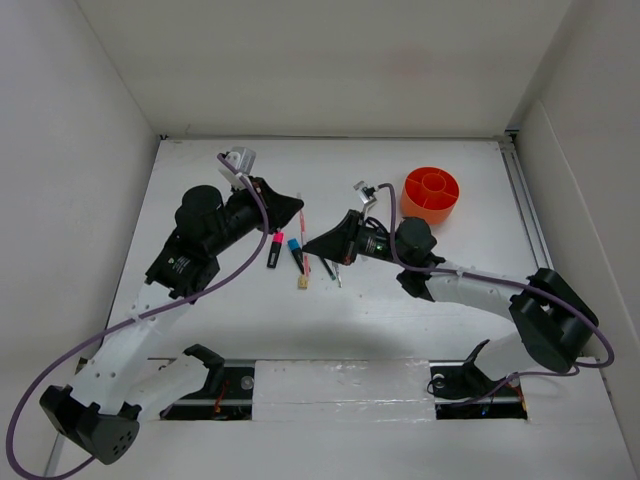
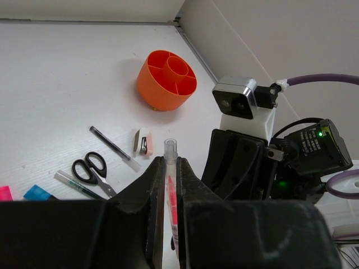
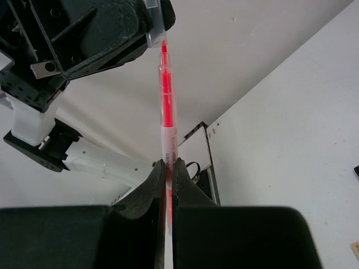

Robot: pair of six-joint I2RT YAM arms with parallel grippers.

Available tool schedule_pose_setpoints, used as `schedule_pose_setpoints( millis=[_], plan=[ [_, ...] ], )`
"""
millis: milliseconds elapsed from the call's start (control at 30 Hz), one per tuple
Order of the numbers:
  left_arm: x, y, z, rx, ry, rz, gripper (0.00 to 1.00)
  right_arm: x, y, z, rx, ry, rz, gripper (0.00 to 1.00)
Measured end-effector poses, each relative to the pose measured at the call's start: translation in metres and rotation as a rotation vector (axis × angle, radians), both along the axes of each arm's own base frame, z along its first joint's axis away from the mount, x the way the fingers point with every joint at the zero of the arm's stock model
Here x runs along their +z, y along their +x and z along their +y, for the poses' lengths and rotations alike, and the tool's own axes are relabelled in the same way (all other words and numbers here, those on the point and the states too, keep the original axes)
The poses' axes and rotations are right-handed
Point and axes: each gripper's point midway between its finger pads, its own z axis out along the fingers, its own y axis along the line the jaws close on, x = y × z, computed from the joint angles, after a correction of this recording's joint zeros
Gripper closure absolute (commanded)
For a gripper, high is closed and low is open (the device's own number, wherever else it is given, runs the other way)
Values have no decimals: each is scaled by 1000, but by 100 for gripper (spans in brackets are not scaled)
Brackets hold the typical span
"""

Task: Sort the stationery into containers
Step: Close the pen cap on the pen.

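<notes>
The left gripper (image 1: 298, 206) and the right gripper (image 1: 308, 246) are both closed on one pink pen (image 1: 302, 225), the left near one end, the right nearer the middle. The orange organiser (image 1: 428, 211) stands well apart, at the right.

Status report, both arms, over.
Left gripper and right gripper both shut on pink pen, spanning between them. Orange organiser looks empty. No obstruction seen.
</notes>
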Motion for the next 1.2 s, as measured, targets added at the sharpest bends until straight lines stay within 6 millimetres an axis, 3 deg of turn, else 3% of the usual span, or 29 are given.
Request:
schedule_pose_setpoints(
  millis=[1200],
  plan=[
    [-7, 1, -14, -81, 14, -8, 100, 10, 6, -9, -29, 17, 13, 100]
  ],
)
